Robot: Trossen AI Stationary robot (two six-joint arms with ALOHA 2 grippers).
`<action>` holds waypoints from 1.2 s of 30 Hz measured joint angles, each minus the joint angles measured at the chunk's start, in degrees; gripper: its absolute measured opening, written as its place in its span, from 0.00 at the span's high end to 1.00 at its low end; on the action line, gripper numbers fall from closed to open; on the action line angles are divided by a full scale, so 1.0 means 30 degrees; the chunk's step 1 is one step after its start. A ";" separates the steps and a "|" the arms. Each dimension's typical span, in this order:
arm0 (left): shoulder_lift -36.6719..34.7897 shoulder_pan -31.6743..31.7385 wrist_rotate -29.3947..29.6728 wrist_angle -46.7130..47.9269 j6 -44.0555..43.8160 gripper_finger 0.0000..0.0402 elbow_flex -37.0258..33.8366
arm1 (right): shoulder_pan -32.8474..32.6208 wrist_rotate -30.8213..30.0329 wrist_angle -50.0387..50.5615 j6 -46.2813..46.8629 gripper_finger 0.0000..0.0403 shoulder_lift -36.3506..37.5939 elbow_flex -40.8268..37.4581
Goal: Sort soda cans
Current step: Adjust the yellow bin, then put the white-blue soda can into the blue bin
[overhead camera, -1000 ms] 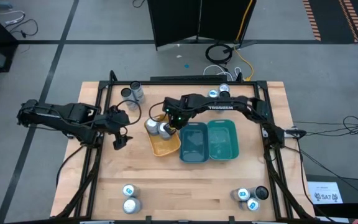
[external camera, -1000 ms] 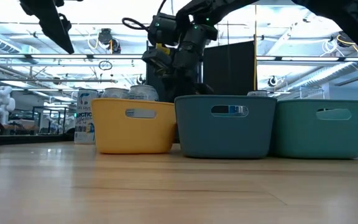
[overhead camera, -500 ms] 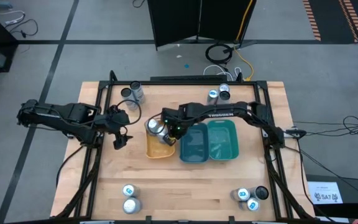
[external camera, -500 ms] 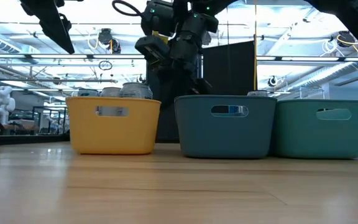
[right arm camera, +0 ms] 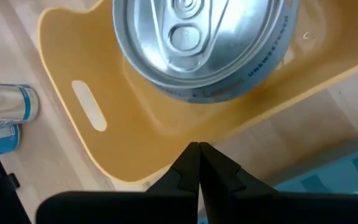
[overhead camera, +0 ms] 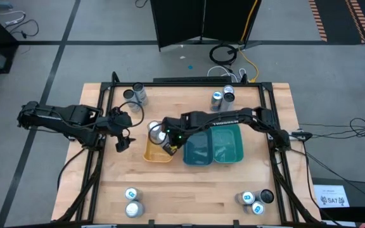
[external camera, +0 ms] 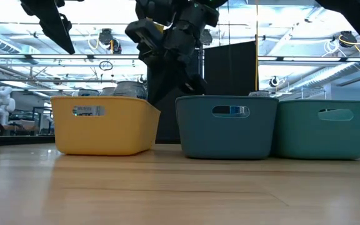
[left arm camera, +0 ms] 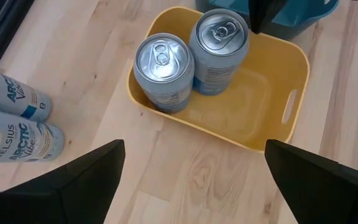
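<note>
The yellow tray (overhead camera: 159, 152) stands left of the dark teal tray (overhead camera: 198, 147) and holds two upright silver soda cans (left arm camera: 163, 71) (left arm camera: 219, 50). My right gripper (right arm camera: 199, 146) is shut and reaches down to the yellow tray's rim beside one can (right arm camera: 197, 43), on the side toward the dark teal tray. My left gripper (left arm camera: 194, 146) is open and hovers above the table left of the yellow tray, touching nothing. Other cans stand in pairs at the far left (overhead camera: 134, 94) and near left (overhead camera: 132, 201). Three stand at the far right and three at the near right (overhead camera: 256, 201). My right gripper comes from above, slanting down, its shut fingertips (right arm camera: 191, 155) against the yellow tray's long wall (right arm camera: 166, 143), near the rim, on the side facing the dark teal tray. The gripper's own body hides the exact spot. The tray stays flat on the table.
The lighter teal tray (overhead camera: 228, 142) sits against the dark teal one on its right. Two blue-marked cans (left arm camera: 14, 118) stand close to my left gripper. Black frame rails (overhead camera: 100, 152) run along both table sides. Bare wood lies along the near middle (overhead camera: 189, 196).
My right gripper has moved toward the table's near edge and slightly left, staying shut. The yellow tray with its two cans has slid left along the table with it, away from the dark teal tray, and has turned a little.
</note>
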State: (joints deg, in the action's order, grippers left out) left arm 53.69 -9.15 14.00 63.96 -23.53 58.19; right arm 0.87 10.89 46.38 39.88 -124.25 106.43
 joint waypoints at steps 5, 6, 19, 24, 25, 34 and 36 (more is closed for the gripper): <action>0.0000 0.0000 0.0000 0.0000 0.0003 0.01 0.0000 | -0.0045 -0.0012 0.0233 0.0000 1.00 0.0185 0.0000; 0.0000 0.0000 0.0000 -0.0002 0.0005 0.01 0.0000 | -0.0014 -0.0015 0.0323 0.0000 1.00 0.0310 0.0000; 0.0007 0.0000 0.0000 -0.0240 -0.0029 0.01 0.0000 | 0.0588 -0.4858 0.3687 -0.0663 1.00 0.4975 -0.0007; 0.0007 0.0000 -0.0004 -0.0240 -0.0029 0.01 0.0000 | 0.0552 -0.6112 0.2722 -0.0532 1.00 0.6354 -0.0007; 0.0007 0.0000 0.0000 -0.0247 -0.0029 0.01 0.0000 | 0.0551 -0.6208 0.2454 -0.0538 1.00 0.6482 -0.0007; 0.0007 0.0000 -0.0007 -0.0240 -0.0036 0.01 0.0000 | 0.0596 -0.6146 0.2224 -0.2161 1.00 0.6483 -0.0007; 0.0007 0.0000 -0.0007 -0.0240 -0.0036 0.01 0.0000 | 0.0596 -0.6108 0.2265 -0.1458 1.00 0.6455 -0.0007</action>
State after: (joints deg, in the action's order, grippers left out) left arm 53.71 -9.15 13.98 63.24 -23.64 58.19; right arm 2.66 -7.44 53.17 35.50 -104.88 106.41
